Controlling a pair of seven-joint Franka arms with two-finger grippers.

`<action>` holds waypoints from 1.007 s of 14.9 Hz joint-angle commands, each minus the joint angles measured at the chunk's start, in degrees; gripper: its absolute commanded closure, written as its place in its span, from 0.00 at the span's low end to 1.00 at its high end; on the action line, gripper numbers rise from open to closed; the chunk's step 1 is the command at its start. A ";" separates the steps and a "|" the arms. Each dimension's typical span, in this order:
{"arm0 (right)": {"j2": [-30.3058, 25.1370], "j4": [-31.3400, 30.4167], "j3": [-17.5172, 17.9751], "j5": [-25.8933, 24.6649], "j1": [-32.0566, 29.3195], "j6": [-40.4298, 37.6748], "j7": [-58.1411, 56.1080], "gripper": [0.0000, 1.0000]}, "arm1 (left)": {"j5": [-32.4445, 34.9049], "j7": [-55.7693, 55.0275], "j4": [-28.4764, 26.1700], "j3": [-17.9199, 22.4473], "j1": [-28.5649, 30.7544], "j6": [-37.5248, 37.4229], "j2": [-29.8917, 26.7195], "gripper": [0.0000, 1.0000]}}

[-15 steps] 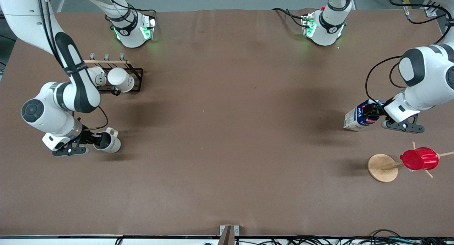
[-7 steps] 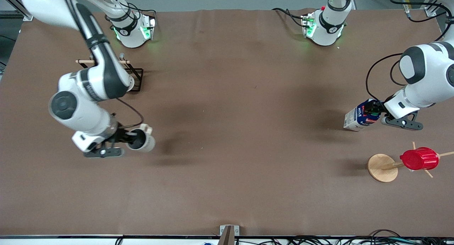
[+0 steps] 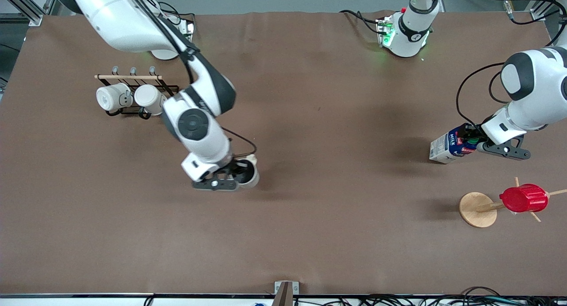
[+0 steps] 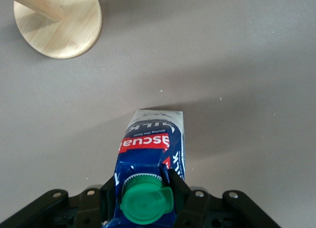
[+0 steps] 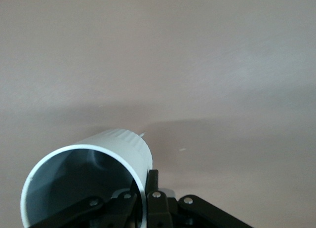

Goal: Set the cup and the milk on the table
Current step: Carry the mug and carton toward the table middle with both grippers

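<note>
The cup [image 3: 249, 174], cream-white with a dark inside, is tilted with its mouth showing, and my right gripper [image 3: 237, 175] is shut on its rim over the middle of the brown table [image 3: 310, 235]. In the right wrist view one finger is inside the cup [image 5: 106, 156] and one outside, with my right gripper [image 5: 143, 191] pinching the wall. The milk [image 3: 448, 147], a blue and white carton, stands upright on the table at the left arm's end. My left gripper [image 3: 470, 141] is shut on its top beside the green cap; the left wrist view shows the milk [image 4: 150, 149] and my left gripper [image 4: 145, 188].
A black rack [image 3: 170, 90] with two white mugs [image 3: 133, 98] stands at the right arm's end. A round wooden disc base [image 3: 477, 209] with a red ribbed cup [image 3: 523, 198] on its pegs stands nearer the front camera than the milk; the disc also shows in the left wrist view [image 4: 59, 20].
My right arm has carried the cup from the right arm's end toward the middle of the table. My left gripper and the milk have barely shifted.
</note>
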 commanded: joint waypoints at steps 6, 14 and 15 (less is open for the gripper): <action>2.16 -2.15 5.58 -6.36 5.33 0.70 10.62 0.94 | 0.30 -6.18 3.41 -5.30 -0.24 -1.04 -1.93 1.00; 3.83 -5.58 5.58 -10.67 6.74 4.57 15.53 0.82 | 1.18 -30.49 16.24 -21.82 -0.32 -5.78 6.67 1.00; 4.01 -5.67 5.66 -10.76 6.66 4.58 16.07 0.67 | 2.22 -34.27 17.39 -24.02 -0.58 -6.22 8.08 1.00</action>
